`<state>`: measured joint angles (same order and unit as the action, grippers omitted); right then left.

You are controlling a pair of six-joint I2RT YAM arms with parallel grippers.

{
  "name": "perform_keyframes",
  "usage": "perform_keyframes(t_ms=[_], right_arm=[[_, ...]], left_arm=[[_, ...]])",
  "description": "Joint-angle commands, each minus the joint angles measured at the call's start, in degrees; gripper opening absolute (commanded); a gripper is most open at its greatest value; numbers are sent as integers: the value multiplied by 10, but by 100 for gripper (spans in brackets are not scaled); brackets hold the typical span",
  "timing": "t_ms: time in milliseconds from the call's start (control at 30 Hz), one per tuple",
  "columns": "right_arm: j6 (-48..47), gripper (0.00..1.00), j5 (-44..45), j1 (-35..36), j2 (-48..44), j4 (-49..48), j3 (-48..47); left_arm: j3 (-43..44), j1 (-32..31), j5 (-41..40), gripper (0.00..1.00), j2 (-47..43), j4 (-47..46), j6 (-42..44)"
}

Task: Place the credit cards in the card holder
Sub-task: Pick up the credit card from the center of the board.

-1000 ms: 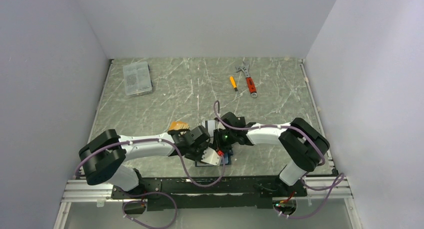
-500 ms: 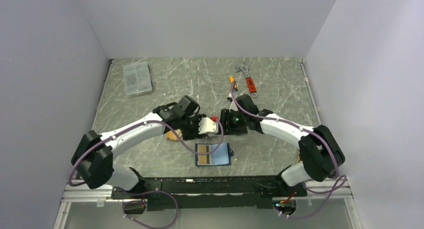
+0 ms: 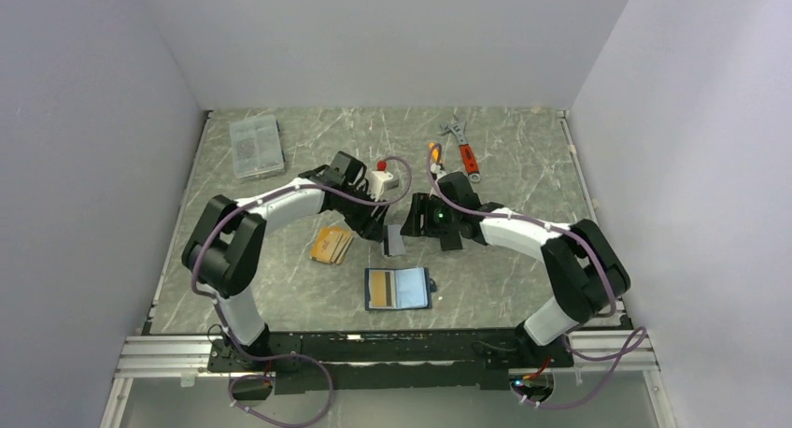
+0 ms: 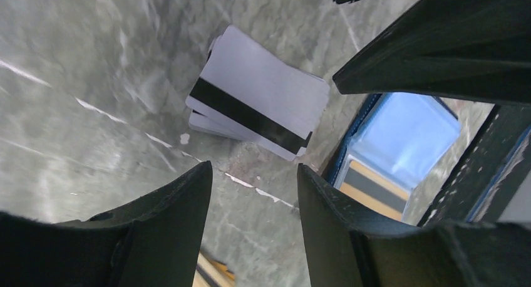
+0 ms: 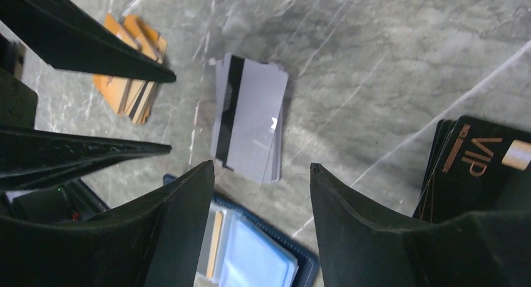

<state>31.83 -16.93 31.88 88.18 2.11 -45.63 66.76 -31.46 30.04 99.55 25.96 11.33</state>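
The card holder (image 3: pixel 399 289) lies open near the front, paler blue inside, with an orange-tan card (image 3: pixel 377 289) in its left pocket. A stack of white-grey credit cards (image 3: pixel 396 240) with a black stripe lies just behind it, also seen as cards (image 4: pixel 257 108) and cards (image 5: pixel 247 124). Orange-tan cards (image 3: pixel 332 245) lie fanned to the left. Black cards (image 5: pixel 476 168) show in the right wrist view and the top external view. My left gripper (image 4: pixel 253 168) and right gripper (image 5: pixel 262 166) both hang open and hold nothing, facing each other above the white-grey stack.
A clear plastic box (image 3: pixel 256 146) sits at the back left. A red-handled wrench (image 3: pixel 464 149) and a small orange screwdriver (image 3: pixel 436 155) lie at the back right. Grey walls enclose the table on three sides.
Both grippers have drawn back from the card holder to above the white-grey stack. The right gripper has opened. The holder now lies uncovered with an orange card inside.
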Motion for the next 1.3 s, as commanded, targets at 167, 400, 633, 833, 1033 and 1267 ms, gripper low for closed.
perform_keyframes(t_ms=[167,400,633,833,1033,1267], right_arm=[[17,62,-39,-13,91,-80,-31],[34,55,-46,-12,131,-111,-37],[49,50,-41,-12,129,-128,-7],[67,49,-44,-11,123,-151,25],[80,48,-58,-11,132,-177,40],[91,45,-62,-12,128,-196,72]], left_arm=[[-48,9,20,59,31,-85,-187],[-49,9,1,56,60,-94,-200],[-30,5,-26,48,99,-90,-200],[-14,-2,-44,46,123,-77,-191],[-7,-5,-80,36,137,-56,-165],[-13,-5,-104,15,130,-48,-141]])
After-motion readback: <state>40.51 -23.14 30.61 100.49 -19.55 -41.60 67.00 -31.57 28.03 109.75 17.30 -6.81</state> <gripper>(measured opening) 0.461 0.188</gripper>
